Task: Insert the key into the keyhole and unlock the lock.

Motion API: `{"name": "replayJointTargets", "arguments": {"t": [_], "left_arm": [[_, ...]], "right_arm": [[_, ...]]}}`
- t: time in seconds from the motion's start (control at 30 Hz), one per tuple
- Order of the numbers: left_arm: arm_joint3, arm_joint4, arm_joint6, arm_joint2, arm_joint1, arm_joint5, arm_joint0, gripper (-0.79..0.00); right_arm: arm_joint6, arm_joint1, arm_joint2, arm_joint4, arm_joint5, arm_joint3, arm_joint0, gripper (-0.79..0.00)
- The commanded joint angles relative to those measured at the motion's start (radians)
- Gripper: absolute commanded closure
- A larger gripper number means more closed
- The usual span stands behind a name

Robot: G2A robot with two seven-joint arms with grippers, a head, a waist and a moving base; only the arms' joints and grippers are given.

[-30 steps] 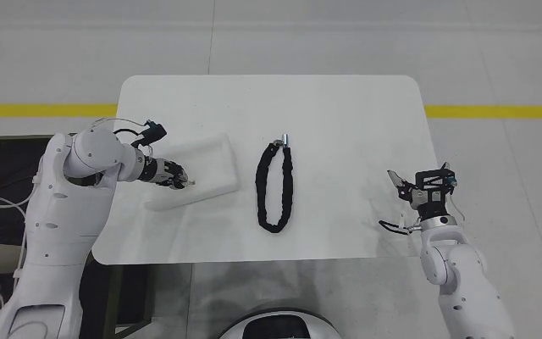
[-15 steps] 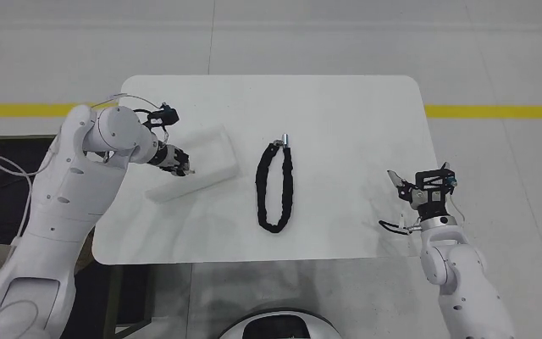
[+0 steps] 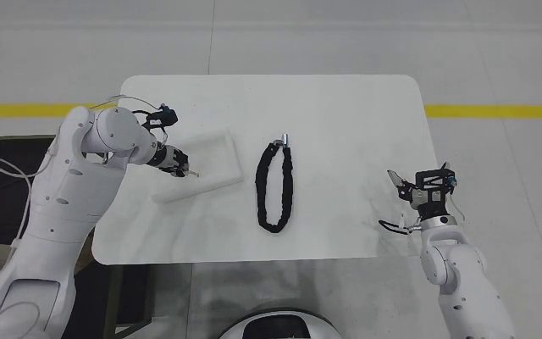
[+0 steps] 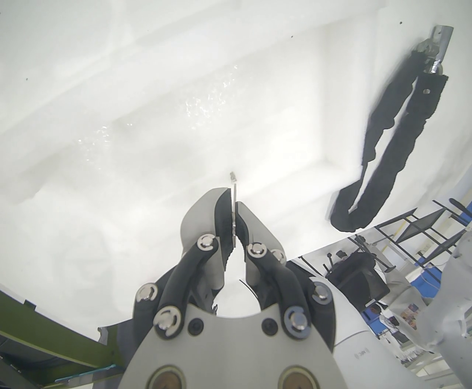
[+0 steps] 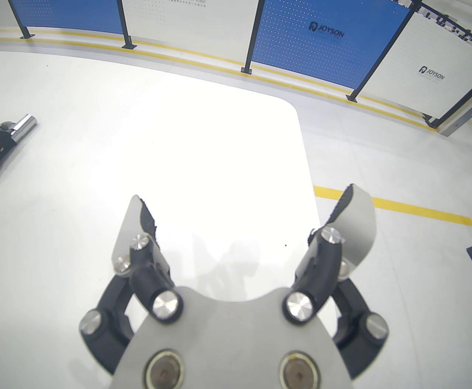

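Note:
A black fabric-sleeved chain lock (image 3: 275, 188) lies in a long loop at the table's middle, its metal lock cylinder (image 3: 284, 138) at the far end. The same lock (image 4: 391, 154) and cylinder (image 4: 440, 38) show in the left wrist view. My left gripper (image 3: 183, 170) hovers over a white foam tray (image 3: 203, 165), left of the lock, shut on a thin metal key (image 4: 233, 199) whose tip sticks out past the fingertips. My right gripper (image 3: 395, 201) stands open at the table's right front edge, nothing between its fingers (image 5: 142, 217). The lock cylinder (image 5: 22, 123) lies far off to its side.
The white table (image 3: 356, 127) has rounded corners; a yellow floor line (image 3: 483, 111) runs behind it. Blue and white panels (image 5: 324, 33) stand beyond the table in the right wrist view. A wide bare stretch of table separates the lock from the right gripper.
The left arm has lifted and swung back over the foam tray with the key held in its gripper, and the tray has shifted slightly. The right arm has kept still.

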Motion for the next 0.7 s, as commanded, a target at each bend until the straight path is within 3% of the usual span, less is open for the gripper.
{"name": "replayJointTargets", "arguments": {"t": [0.0,0.13,0.27,0.4,0.5,0.67], "left_arm": [[0.000,0.000,0.000,0.001,0.000,0.000,-0.001,0.000],[-0.006,-0.037,0.072,-0.061,0.009,-0.004,0.050,0.000],[-0.045,-0.233,0.183,-0.260,0.026,-0.033,0.109,0.000],[-0.035,-0.477,0.313,-0.432,0.031,-0.123,0.240,0.000],[0.011,-0.647,0.344,-0.472,0.025,-0.187,0.304,0.000],[0.077,-0.733,0.372,-0.459,0.017,-0.225,0.318,0.000]], "right_arm": [[0.000,0.000,0.000,0.000,0.000,0.000,0.000,-0.785],[0.000,0.000,0.000,0.000,0.000,0.000,0.000,-0.785],[0.000,0.000,0.000,0.000,0.000,0.000,0.000,-0.785],[0.000,0.000,0.000,0.000,0.000,0.000,0.000,-0.785],[0.000,0.000,0.000,0.000,0.000,0.000,0.000,-0.785],[0.000,0.000,0.000,0.000,0.000,0.000,0.000,-0.785]]}}
